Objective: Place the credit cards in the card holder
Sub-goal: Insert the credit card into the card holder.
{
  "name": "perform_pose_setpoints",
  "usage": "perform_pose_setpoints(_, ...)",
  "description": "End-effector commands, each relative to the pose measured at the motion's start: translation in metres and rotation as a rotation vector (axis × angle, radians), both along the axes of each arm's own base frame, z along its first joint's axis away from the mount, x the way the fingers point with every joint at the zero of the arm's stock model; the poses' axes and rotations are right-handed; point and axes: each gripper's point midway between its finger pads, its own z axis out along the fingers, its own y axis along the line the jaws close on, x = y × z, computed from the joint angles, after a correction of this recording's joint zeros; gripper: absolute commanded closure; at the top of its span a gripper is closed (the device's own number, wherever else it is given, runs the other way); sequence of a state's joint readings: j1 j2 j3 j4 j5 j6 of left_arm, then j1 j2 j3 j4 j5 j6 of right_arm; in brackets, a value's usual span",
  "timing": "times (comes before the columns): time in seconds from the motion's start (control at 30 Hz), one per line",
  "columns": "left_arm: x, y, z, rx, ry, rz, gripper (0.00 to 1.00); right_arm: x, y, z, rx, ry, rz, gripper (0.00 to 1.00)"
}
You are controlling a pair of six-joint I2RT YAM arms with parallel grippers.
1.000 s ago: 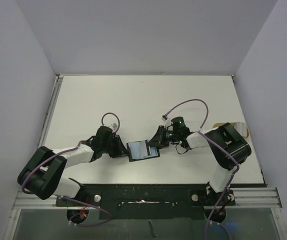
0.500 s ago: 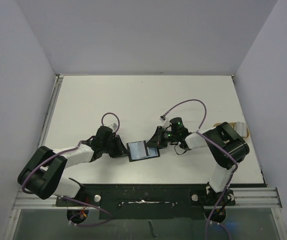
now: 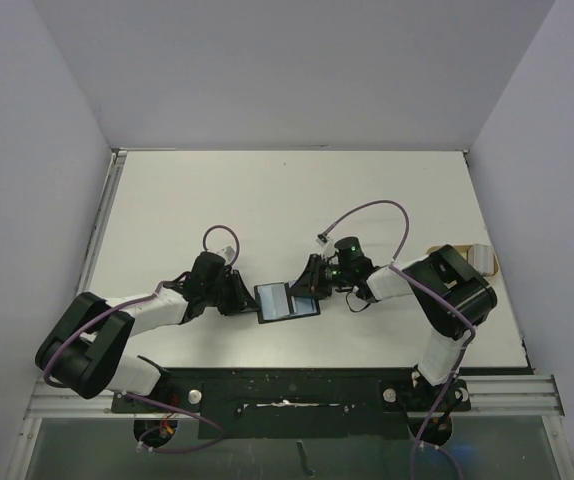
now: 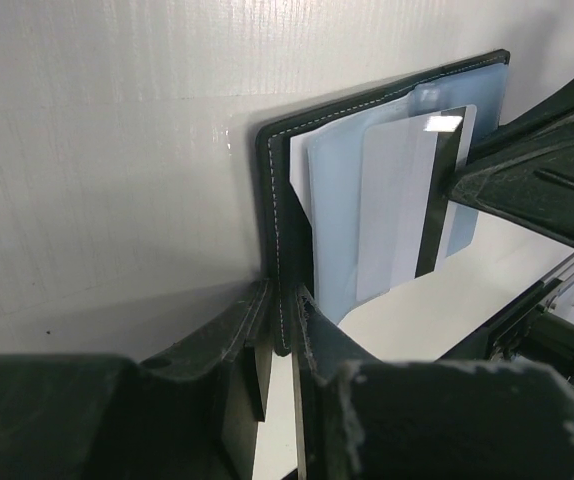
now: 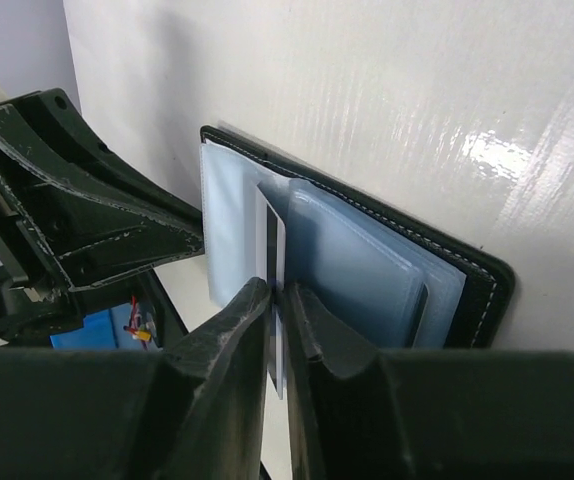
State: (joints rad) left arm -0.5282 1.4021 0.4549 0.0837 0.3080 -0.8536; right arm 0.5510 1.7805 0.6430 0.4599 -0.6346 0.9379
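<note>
Sliding a pale grey plastic credit card (image 4: pixel 397 200) into the open black stitched card holder (image 4: pixel 270 190), low centre of the overhead view on the white table (image 3: pixel 267 190) — right tool (image 5: pixel 279 305) pinches the card, left tool (image 4: pixel 282 345) pinches the holder's edge. Next, likely: push deeper, then let go.

Black white-stitched card holder (image 3: pixel 287 301), open near the middle of the table's (image 3: pixel 267 200) near edge, pale blue plastic sleeves showing, one pale grey dark-striped credit card (image 4: pixel 397 210) partly tucked inside
</note>
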Motion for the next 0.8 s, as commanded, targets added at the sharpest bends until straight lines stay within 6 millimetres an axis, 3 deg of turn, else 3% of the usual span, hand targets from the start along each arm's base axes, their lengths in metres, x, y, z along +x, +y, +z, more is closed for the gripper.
perform_pose_setpoints(0.0, 0.000, -0.001, -0.003, 0.004, -0.007, -0.002, 0.88, 0.000, 0.002, -0.005, -0.064, -0.005, -0.006, 0.81)
perform_pose_setpoints(0.2, 0.001, -0.001, -0.002, 0.001, -0.009, -0.002, 0.88, 0.009, -0.019, -0.004, -0.247, -0.045, -0.067, 0.67)
perform_pose_setpoints(0.37, -0.001, -0.004, -0.003, -0.019, -0.003, -0.002, 0.88, 0.009, -0.020, 0.005, -0.327, -0.091, -0.066, 0.59)
perform_pose_setpoints(0.6, -0.002, -0.008, -0.003, -0.047, 0.005, -0.008, 0.88, 0.005, -0.010, 0.003, -0.363, -0.097, -0.050, 0.54)
perform_pose_setpoints(0.77, -0.003, -0.009, -0.002, -0.059, 0.006, -0.008, 0.88, 0.012, -0.020, 0.013, -0.441, -0.134, -0.072, 0.52)
